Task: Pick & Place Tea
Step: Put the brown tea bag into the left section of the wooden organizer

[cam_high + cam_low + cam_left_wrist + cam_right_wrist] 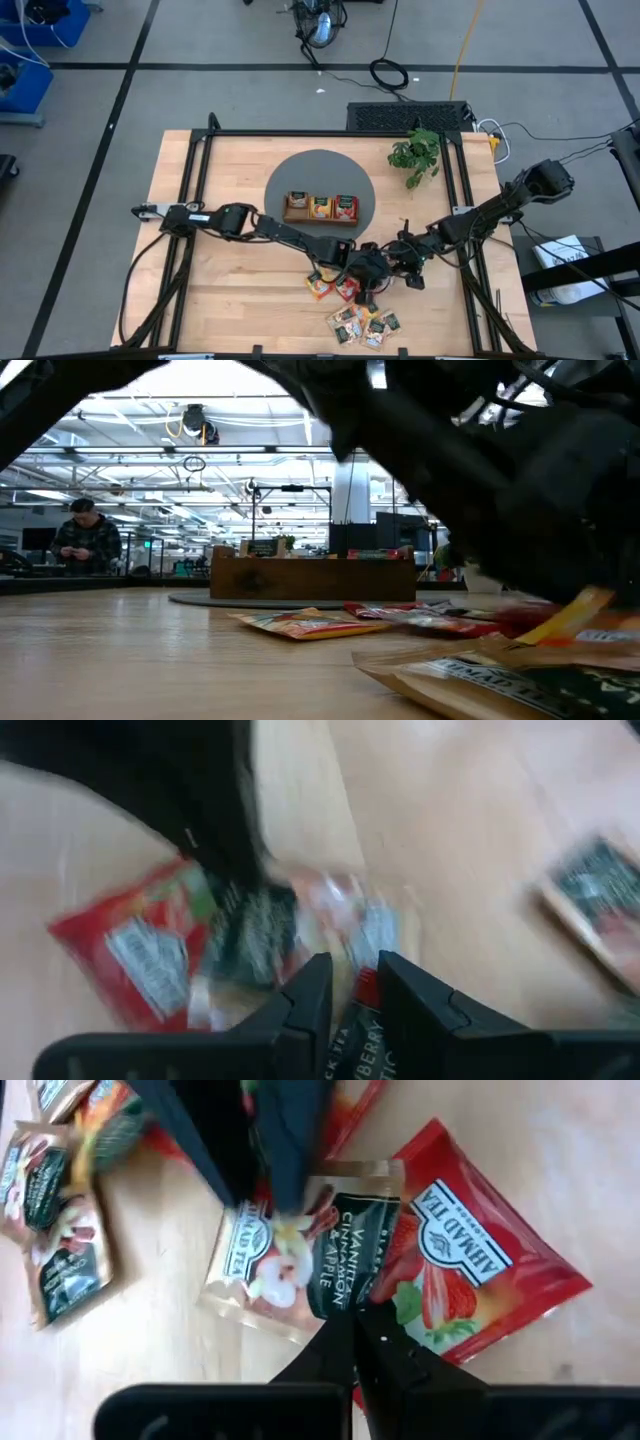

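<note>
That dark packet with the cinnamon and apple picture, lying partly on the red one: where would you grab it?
Probably by an edge. The vanilla-cinnamon sachet lies flat, overlapping the red sachet, so it offers only a thin rim to pinch. I would come from above at the side lying on bare wood, away from the overlap, so the gripper takes that sachet alone.

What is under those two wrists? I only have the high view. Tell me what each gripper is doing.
Observer: The left gripper has a dark BERRY sachet between its fingers.
Operator: Now the right one.
Observer: The right gripper is shut. Its tips are where a dark Vanilla Cinnamon & Apple sachet overlaps a red strawberry sachet. I cannot tell whether it pinches either.
Operator: Check the room.
Observer: A person is far behind the table.
</note>
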